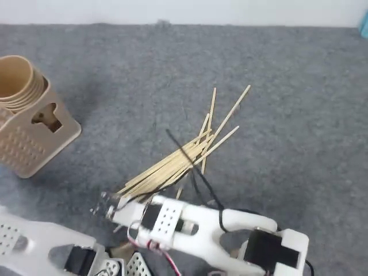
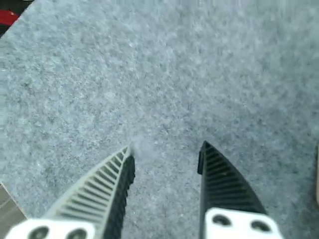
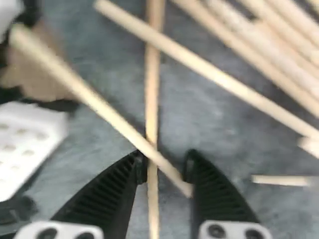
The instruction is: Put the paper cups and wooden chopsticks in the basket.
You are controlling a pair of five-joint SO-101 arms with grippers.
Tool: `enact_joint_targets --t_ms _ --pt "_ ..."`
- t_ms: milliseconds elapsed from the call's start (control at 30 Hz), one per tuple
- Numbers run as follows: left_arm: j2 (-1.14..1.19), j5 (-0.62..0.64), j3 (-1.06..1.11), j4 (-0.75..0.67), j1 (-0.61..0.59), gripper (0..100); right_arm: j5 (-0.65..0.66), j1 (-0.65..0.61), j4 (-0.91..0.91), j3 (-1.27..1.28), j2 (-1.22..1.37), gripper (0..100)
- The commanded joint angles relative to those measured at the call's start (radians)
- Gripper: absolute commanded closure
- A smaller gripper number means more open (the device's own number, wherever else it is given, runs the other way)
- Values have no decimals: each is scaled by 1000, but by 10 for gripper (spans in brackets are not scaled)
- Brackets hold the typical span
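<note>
The desk (image 1: 287, 86) is covered with a grey felt, soft and a little fuzzy. At its left side stands the basket (image 1: 23, 149), a beige plastic one with rounded corners, small holes in the wall and a cut-out in one side. The paper cups (image 1: 14, 77) sit nested in it as one stack, and their tan rims rise above its edge.

The wooden chopsticks (image 1: 172, 164) lie on the felt in the middle, well apart from the basket. They are thin, pale, straight sticks: most are packed in a slanted bundle, and a few fan out at the far end. A thin black cable crosses over them.

The right pincer (image 1: 109, 210) is at the near end of this bundle. Its wrist view gives what the high view cannot: the black ribbed fingers (image 3: 119, 194) of the pincer (image 3: 164, 159) are drawn close on two crossed sticks (image 3: 152, 99), one stick against each finger (how firm the pinch is, I cannot tell).

The left pincer (image 2: 167, 149) is partly open above bare felt (image 2: 149, 59), with nothing between its fingers.
</note>
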Motion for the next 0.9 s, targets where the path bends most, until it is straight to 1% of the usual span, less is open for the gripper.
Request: enact_joint_targets --t_ms 0,67,167,367,467,533,633,700,800,867 --pt "20 21 -96 34 -3 804 15 122 -16 -51 1 957" --pt "49 21 -128 37 -3 804 20 177 -12 -71 5 958" --pt "81 23 -154 38 -3 804 48 259 -13 -87 4 993" --pt "95 21 -156 46 -5 804 51 427 -16 -140 5 985" --pt "95 21 -154 46 -6 804 54 466 31 -158 -4 977" --pt "97 21 -154 54 -14 804 87 464 156 -209 -16 921" --pt "92 21 -156 57 -23 804 106 453 358 -308 -47 775" --pt "92 21 -156 54 -25 804 106 463 446 -367 -74 713" --pt "92 20 -156 52 -25 804 100 526 499 -434 -122 722" --pt "92 20 -156 52 -25 804 94 604 501 -474 -139 745"
